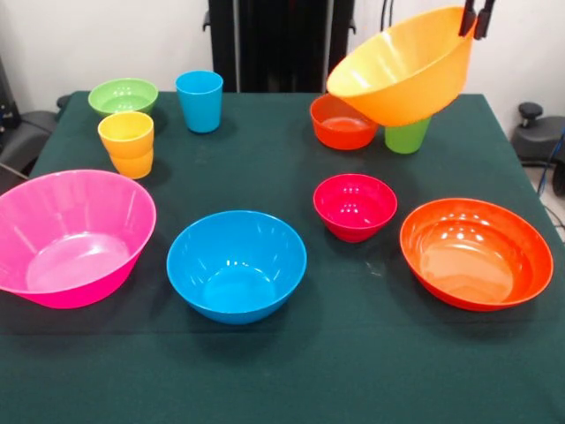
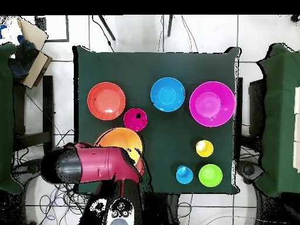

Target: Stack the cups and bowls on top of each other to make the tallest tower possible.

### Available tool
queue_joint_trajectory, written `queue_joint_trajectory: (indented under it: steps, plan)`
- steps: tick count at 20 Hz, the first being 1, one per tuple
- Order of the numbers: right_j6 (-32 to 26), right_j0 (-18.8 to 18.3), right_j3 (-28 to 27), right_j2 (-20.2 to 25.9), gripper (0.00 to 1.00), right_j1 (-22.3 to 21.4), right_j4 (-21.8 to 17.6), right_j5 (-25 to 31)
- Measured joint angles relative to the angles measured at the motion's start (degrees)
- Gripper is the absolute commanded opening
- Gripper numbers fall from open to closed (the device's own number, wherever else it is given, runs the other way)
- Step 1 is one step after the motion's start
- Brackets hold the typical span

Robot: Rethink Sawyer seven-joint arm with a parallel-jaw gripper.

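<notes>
1. Dark green cloth covers the tabletop [image 1: 291, 371] in the front view, with a pale wall behind it.
2. At the far right, the pincer [image 1: 477, 19] is clamped on the upper rim of the big orange bowl [image 1: 402, 66], which hangs steeply tilted with its opening facing left.
3. Just below and behind that bowl stands the green cup [image 1: 407, 135], with the small orange-red bowl [image 1: 342, 122] just to its left.
4. Along the near side, from left: big pink bowl [image 1: 71, 237], medium blue bowl [image 1: 237, 265], small magenta bowl [image 1: 355, 206], wide red-orange bowl [image 1: 477, 253].
5. At the far left sit the small green bowl [image 1: 123, 95], the blue cup [image 1: 199, 101] and the yellow-orange cup [image 1: 127, 143].
6. From overhead, the red arm [image 2: 96, 165] covers part of the big orange bowl [image 2: 120, 140]; the other pieces lie apart across the cloth.
</notes>
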Motion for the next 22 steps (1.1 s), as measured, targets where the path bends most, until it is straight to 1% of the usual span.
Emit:
queue_joint_trajectory:
  steps: [9, 14, 16, 22]
  plan:
    - [1.1, 0.1, 0.0, -1.9, 0.0, 0.0, 0.0, 0.0]
    - [1.1, -0.4, 0.0, -2.0, 0.0, 0.0, 0.0, 0.0]
    - [1.1, -1.1, 0.0, -2.0, 0.0, 0.0, 0.0, 0.0]
    - [1.1, -5.7, 0.8, -1.7, 0.0, -0.5, 0.0, 0.0]
